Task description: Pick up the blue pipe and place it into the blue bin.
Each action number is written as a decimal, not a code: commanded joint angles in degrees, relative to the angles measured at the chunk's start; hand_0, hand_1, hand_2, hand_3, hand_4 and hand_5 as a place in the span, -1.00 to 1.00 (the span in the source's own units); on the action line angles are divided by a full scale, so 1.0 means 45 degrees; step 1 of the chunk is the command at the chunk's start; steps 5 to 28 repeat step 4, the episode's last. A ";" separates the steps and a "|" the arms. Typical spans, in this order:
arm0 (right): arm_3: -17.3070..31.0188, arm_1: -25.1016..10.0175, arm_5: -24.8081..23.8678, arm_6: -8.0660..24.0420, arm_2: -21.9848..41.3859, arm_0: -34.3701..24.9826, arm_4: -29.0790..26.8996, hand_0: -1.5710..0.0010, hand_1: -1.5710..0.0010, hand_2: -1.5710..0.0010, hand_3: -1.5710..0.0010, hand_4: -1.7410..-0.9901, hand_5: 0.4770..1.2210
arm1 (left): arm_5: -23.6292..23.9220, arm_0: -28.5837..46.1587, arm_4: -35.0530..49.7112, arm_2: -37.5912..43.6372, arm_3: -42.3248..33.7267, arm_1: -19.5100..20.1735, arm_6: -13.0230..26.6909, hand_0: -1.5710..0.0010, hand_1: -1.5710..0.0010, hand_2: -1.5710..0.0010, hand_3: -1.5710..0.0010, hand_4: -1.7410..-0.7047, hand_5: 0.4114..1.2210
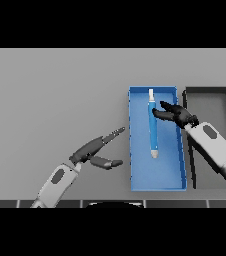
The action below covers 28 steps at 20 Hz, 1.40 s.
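One blue pipe [152, 125], one blue bin [157, 183] and one dark bin [208, 95] sit on the grey table [50, 90]. The right hand [177, 114] hovers over the blue bin, fingers relaxed and spread, holding nothing; the pipe lies lengthwise inside the blue bin, right at its fingertips. The left hand [92, 150] rests left of the blue bin, fingers straight, thumb apart, empty.
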 commanded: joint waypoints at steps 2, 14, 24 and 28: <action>-0.0160 -0.0055 -0.0013 0.0059 -0.0033 -0.0055 -0.0052 0.73 0.87 0.97 0.99 0.57 -0.14 | 0.0039 0.0106 -0.0098 -0.0103 -0.0077 -0.0001 0.0131 1.00 1.00 1.00 1.00 0.65 -0.83; -0.0497 -0.0187 -0.0021 0.0205 0.0050 -0.0001 -0.0034 0.73 0.87 0.97 0.99 0.57 -0.14 | 0.0086 -0.0022 -0.0094 -0.0008 0.0036 -0.0019 0.0142 1.00 1.00 1.00 1.00 0.65 -0.83; -0.0497 -0.0187 -0.0021 0.0205 0.0050 -0.0001 -0.0034 0.73 0.87 0.97 0.99 0.57 -0.14 | 0.0086 -0.0022 -0.0094 -0.0008 0.0036 -0.0019 0.0142 1.00 1.00 1.00 1.00 0.65 -0.83; -0.0497 -0.0187 -0.0021 0.0205 0.0050 -0.0001 -0.0034 0.73 0.87 0.97 0.99 0.57 -0.14 | 0.0086 -0.0022 -0.0094 -0.0008 0.0036 -0.0019 0.0142 1.00 1.00 1.00 1.00 0.65 -0.83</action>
